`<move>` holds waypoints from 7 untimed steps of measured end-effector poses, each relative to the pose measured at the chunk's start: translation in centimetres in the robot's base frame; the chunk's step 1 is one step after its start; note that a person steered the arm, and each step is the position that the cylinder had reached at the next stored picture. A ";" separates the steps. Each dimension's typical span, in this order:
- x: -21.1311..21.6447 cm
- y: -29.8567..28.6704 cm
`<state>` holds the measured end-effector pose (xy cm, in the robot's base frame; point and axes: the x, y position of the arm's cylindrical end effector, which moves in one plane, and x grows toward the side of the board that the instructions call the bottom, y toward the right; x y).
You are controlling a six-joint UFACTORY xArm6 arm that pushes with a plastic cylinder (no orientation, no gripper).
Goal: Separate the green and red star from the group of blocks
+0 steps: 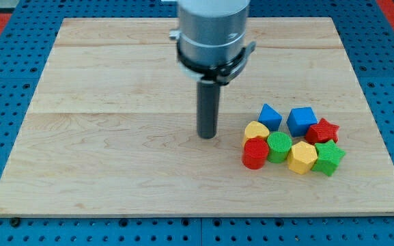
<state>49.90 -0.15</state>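
Observation:
The blocks lie in one tight group at the lower right of the wooden board (pixel 115 137). The red star (pixel 324 130) is at the group's right edge, touching the blue cube (pixel 300 121). The green star (pixel 330 158) sits just below the red star, next to the yellow hexagon (pixel 302 157). My tip (pixel 207 135) rests on the board to the left of the group, a short gap from the yellow heart (pixel 256 130). It touches no block.
The group also holds a blue block (pixel 270 115) at its top left, a green cylinder (pixel 278 146) in the middle and a red cylinder (pixel 255 154) at the lower left. Blue pegboard (pixel 5 82) surrounds the board.

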 end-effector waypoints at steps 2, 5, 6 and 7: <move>10.1 -1.1; 10.1 14.6; 9.3 17.9; 5.5 20.0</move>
<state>55.43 19.89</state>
